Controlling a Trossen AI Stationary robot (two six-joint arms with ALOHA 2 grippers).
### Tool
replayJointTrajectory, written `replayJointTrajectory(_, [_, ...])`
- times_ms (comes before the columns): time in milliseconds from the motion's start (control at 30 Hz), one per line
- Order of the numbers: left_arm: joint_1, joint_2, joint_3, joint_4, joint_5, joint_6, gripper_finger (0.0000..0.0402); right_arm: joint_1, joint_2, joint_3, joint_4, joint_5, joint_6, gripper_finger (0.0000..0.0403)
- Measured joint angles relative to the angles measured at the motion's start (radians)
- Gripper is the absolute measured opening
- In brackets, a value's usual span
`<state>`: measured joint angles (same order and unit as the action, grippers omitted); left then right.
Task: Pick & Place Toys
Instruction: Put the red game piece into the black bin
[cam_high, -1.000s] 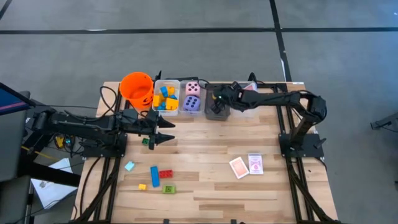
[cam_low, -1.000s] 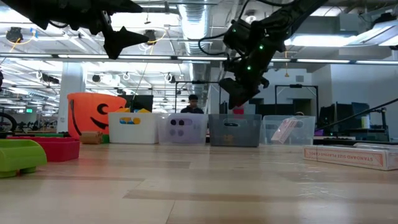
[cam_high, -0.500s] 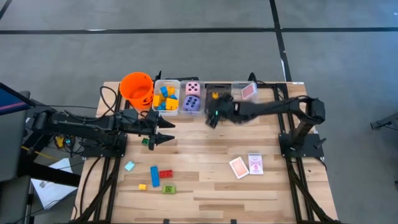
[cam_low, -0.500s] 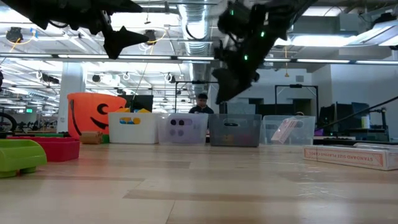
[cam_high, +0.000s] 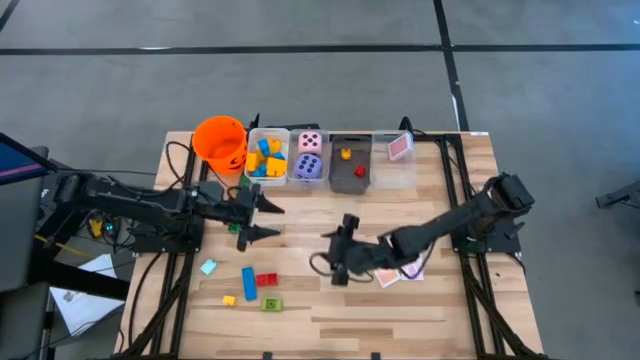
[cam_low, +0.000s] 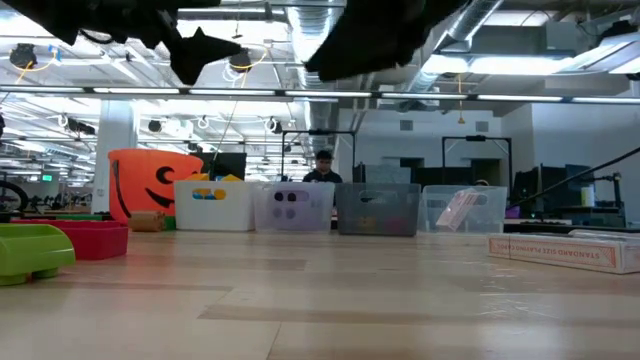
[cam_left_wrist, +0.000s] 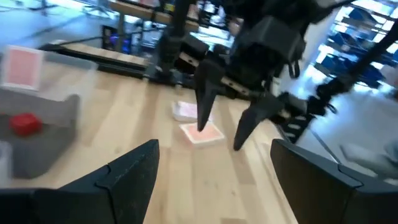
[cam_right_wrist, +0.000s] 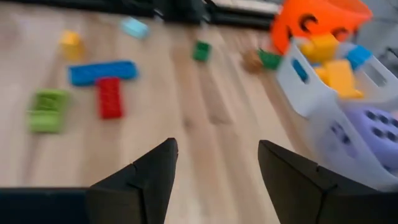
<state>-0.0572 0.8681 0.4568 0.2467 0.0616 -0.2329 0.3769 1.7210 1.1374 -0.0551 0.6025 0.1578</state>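
A row of containers is set along the far edge of the table (cam_high: 330, 310): an orange bucket (cam_high: 220, 141), a clear bin (cam_high: 266, 156) filled with yellow and blue blocks, a bin (cam_high: 309, 156) holding the pink die (cam_high: 311, 142) and the purple die (cam_high: 309, 166), a grey bin (cam_high: 351, 163) with a red block (cam_high: 360, 171) and a small yellow piece, and a clear bin (cam_high: 398, 160) with one card propped in it.

Taking the grey bin as landmark, the loose blocks are seen toward the near left of it, well apart from it. The blue block (cam_high: 249, 283) is laid with its long axis running from far edge to near edge. The red block (cam_high: 267, 280) is laid crosswise just beside it, long axis left to right. A green block (cam_high: 272, 303), a small yellow block (cam_high: 228, 299) and a light blue block (cam_high: 208, 266) are scattered around them, each lying apart. Bare wood is left between this cluster and the row of bins.

The right gripper (cam_high: 340, 253) is held above the table on the near side of the grey bin, its fingers parted and empty, pointed toward the blocks. Two pink-white cards (cam_high: 411, 268) lie flat near it, partly covered by the arm.

The left gripper (cam_high: 270, 220) is held to the left of the grey bin, near the bucket, fingers spread with nothing between them.
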Motion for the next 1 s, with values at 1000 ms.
replayJointTrajectory(1000, [-0.66, 0.462, 0.0, -0.033, -0.588, -0.106, 0.0291, 0.053, 0.036, 0.0, 0.146, 0.053, 0.061, 0.0221])
